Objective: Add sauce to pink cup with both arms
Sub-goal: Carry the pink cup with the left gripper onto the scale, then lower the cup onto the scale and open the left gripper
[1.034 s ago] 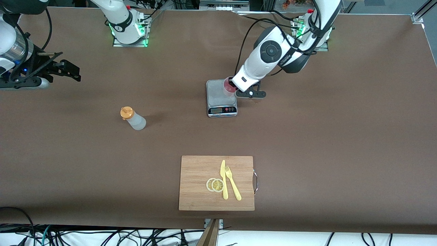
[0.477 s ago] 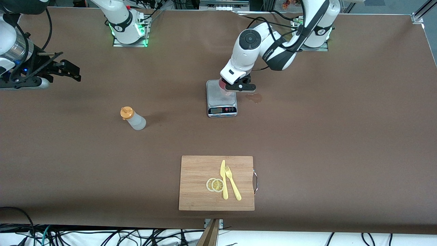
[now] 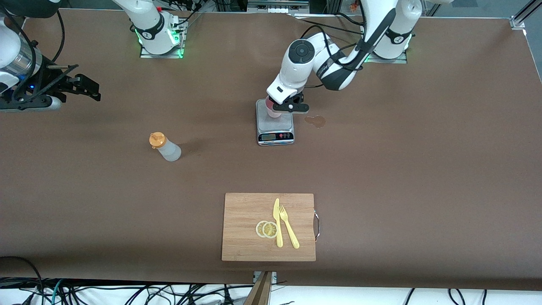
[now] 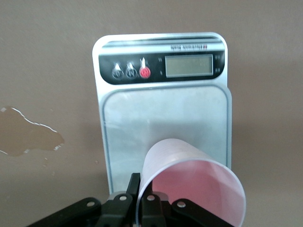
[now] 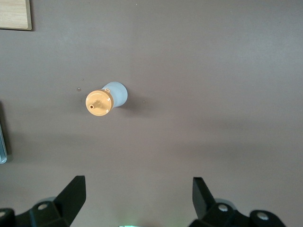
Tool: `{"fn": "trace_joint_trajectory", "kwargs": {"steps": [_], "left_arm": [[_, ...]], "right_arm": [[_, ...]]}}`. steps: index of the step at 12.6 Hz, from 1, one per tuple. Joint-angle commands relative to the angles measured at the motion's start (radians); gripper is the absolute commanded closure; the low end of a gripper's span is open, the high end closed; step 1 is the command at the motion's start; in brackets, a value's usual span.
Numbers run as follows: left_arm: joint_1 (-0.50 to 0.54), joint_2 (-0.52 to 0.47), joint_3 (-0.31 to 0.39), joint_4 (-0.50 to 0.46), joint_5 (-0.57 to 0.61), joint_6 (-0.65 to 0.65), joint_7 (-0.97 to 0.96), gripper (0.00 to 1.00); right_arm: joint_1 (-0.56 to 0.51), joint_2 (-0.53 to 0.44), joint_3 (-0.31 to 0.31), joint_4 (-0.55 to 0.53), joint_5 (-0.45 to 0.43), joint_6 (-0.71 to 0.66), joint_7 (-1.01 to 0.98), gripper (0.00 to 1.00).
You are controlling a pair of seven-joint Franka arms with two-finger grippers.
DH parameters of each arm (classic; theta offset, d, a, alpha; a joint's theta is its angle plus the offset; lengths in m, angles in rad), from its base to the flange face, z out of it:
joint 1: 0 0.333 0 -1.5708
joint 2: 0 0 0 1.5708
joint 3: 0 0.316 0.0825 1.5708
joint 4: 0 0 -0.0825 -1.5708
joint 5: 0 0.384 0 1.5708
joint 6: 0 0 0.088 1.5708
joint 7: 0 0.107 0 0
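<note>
Brown matte tabletop [image 3: 402, 169] carries everything; a pale bamboo cutting board [image 3: 243, 228] at the middle of its camera-side edge holds two lemon slices [image 3: 266, 229], a yellow plastic knife [image 3: 277, 222] and fork [image 3: 288, 226]. A silver digital kitchen scale [image 3: 275, 127] sits near the middle, a brownish wet blotch [image 3: 316, 121] just beside it. The left hand [image 3: 284, 107] is pressed shut on the rim of the small pale pink plastic tumbler [image 4: 191, 187], over the scale; the cup looks empty, light and thin-walled, so a rim pinch suits it. The right hand [image 5: 137, 198] waits spread wide near the right arm's end, over bare tabletop. The translucent whitish squeeze bottle with orange cap [image 3: 165, 147] stands toward that end; probably soft and light, best gripped across its body.
</note>
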Motion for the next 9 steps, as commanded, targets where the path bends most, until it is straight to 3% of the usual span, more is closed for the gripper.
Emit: {"fn": "trace_joint_trajectory", "kwargs": {"steps": [1,9], "left_arm": [[-0.024,0.037,0.006,0.027,0.035,0.0,-0.036,1.0],[-0.024,0.063,0.047,0.067,0.043,0.0,-0.02,1.0]], "right_arm": [[-0.006,0.008,0.004,0.021,0.008,-0.015,-0.009,0.0],[-0.006,0.006,0.004,0.022,0.013,-0.016,-0.014,0.0]]}}
